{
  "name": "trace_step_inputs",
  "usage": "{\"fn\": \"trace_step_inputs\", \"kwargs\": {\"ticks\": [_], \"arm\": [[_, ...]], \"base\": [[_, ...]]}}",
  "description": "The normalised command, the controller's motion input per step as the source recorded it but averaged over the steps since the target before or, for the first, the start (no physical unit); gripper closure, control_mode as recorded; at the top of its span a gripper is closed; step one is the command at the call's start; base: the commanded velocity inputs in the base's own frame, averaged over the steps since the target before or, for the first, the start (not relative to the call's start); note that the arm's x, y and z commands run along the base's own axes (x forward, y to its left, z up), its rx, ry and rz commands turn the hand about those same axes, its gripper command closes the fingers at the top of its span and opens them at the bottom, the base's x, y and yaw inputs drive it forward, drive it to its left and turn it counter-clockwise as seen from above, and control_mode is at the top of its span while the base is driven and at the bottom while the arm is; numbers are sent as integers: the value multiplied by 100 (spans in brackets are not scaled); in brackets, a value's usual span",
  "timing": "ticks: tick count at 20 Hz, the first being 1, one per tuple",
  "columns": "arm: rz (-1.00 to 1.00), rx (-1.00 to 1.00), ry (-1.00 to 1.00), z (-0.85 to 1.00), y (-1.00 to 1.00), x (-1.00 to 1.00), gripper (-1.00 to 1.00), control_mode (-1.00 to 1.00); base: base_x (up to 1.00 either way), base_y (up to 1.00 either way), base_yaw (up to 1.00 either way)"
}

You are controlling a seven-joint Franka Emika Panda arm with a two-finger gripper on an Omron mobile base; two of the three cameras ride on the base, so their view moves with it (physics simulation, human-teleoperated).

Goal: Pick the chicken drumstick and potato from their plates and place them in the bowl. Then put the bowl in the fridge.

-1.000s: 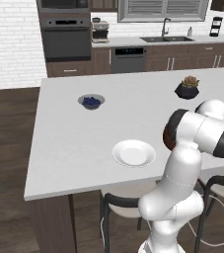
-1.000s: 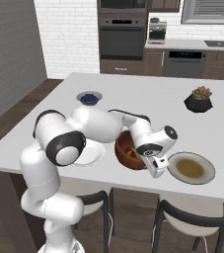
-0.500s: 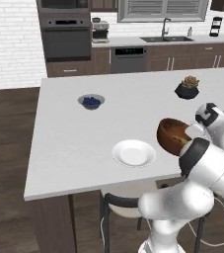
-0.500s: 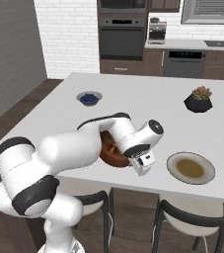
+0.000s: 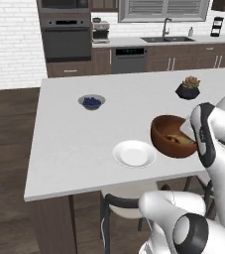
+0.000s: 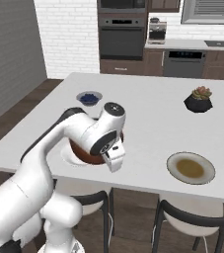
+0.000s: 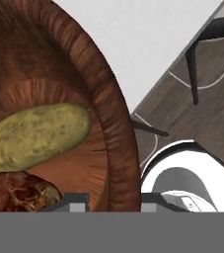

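With potato [image 7: 37, 136] and chicken drumstick [image 7: 19, 192] inside, claw [image 7: 114, 200] grips the bowl [image 5: 173, 135] rim, lifted off desk [image 5: 84, 144]; next carry it to fridge.

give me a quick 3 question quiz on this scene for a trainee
1. True or false: the potato and the drumstick lie inside the bowl.
2. Which plate sits just left of the bowl in the left base view? A) white plate B) tan-centred plate
3. Fill in: the gripper is clamped on the bowl's ____.

Key: 1 true; 2 A; 3 rim, one finger on each side of the wall.
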Motion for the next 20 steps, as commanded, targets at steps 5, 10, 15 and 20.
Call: {"fn": "trace_step_inputs", "kwargs": {"ticks": [5,10,15,20], "arm": [[-7,0,12,83,32,-56,100,-100],[-2,-7,10,88,11,-60,100,-100],[-1,-10,-4,53,14,-79,100,-100],[0,0,0,0,0,0,100,100]], "base": [[0,0,0],[0,0,0],[0,0,0],[-87,5,0]]}}
